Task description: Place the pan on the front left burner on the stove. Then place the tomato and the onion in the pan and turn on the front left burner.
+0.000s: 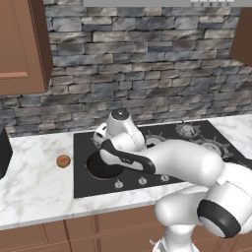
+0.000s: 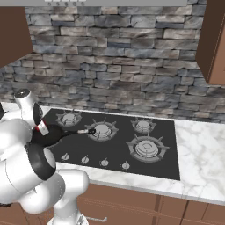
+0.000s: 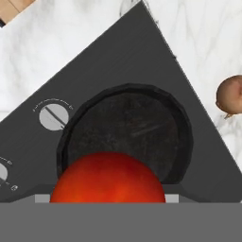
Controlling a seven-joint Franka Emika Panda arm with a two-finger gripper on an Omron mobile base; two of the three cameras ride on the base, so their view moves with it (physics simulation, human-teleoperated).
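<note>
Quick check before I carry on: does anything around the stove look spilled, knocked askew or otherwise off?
Nothing stands out. The pan sits flat on the stove, empty, with the tomato right in front of the hand camera above it. The onion lies on the marble counter beside the stove, apart from it. No spills or damage show.

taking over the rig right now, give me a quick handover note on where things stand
Tool: above the pan, closed on the tomato; the tomato is large in the hand view, not yet released.
Pan: set on the stove at its front left corner, handle pointing toward the middle burners.
Onion: lying on the marble counter left of the stove, untouched.
Done: pan placed.
Left: drop the tomato into the pan, fetch the onion and put it in too, then turn the front left knob.
</note>
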